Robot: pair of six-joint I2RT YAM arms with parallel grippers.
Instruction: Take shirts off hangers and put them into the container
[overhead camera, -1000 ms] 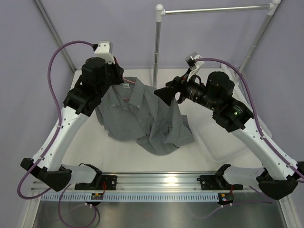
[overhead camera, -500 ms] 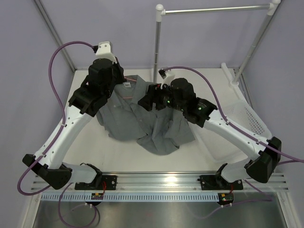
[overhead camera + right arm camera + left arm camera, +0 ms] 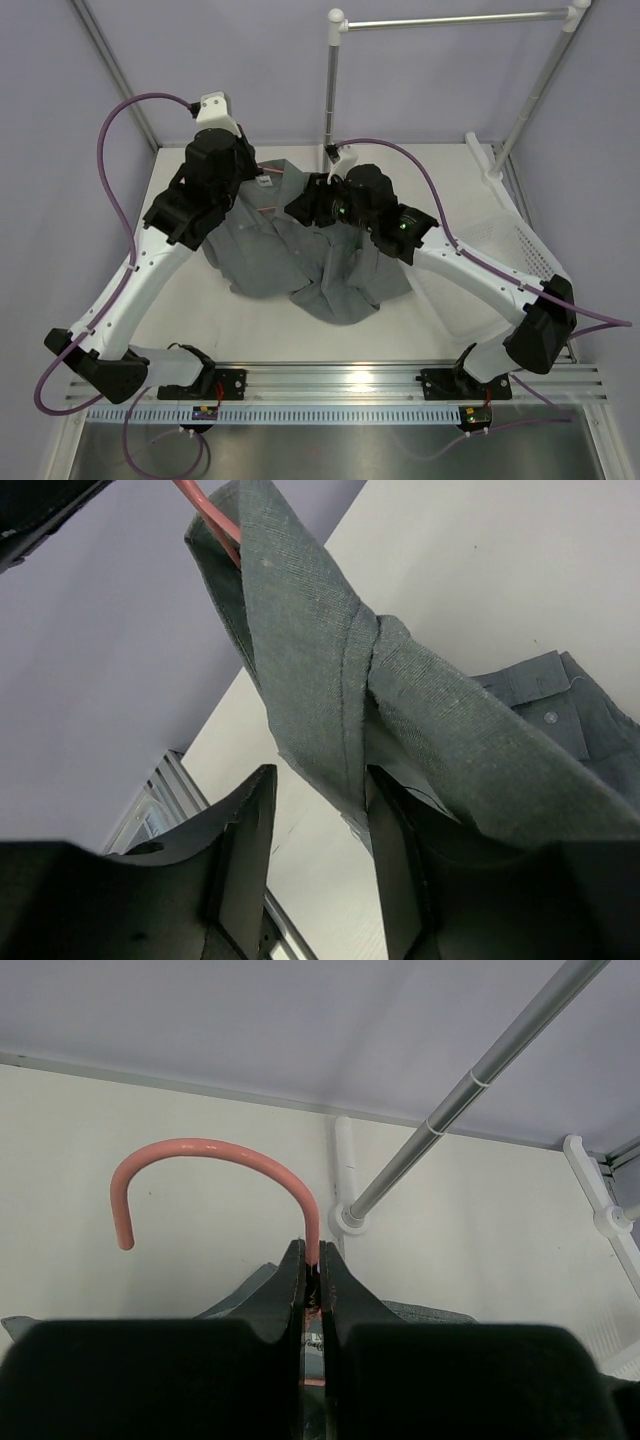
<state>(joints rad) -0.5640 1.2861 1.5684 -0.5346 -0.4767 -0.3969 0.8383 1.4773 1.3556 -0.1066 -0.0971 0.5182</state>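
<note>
The soft grey-green button-up shirt (image 3: 300, 250) lies crumpled on the white table (image 3: 200, 320), between the two arms. Its long way runs from the collar at the far left down to the hem at the near right. The collar end is lifted high over the table, because the thin pink wire hanger (image 3: 215, 1150) is inside it. The hanger's hook sticks up past the collar and curls over to the left in the left wrist view, toward the back wall. The left arm reaches up and in from the left side, bent at the elbow. The left claw (image 3: 311, 1260) is squeezed tight on the hanger's neck, just under the hook. The right arm stretches a long way across from the right, low over the shirt. The right claw (image 3: 320, 780) is at the collar, and its two fingers (image 3: 245, 840) stand apart with a fold of the shirt hanging down between them. One finger touches the cloth, and a little gap shows at the other. The white plastic basket with holes in its walls (image 3: 530, 250) sits at the right side, right next to the shirt. The grey metal rail (image 3: 460, 20) stands at the back. A second ago the right arm was folded over by the basket. Now it has swung left to the collar, and more of the basket shows. The left arm has hardly moved.
</note>
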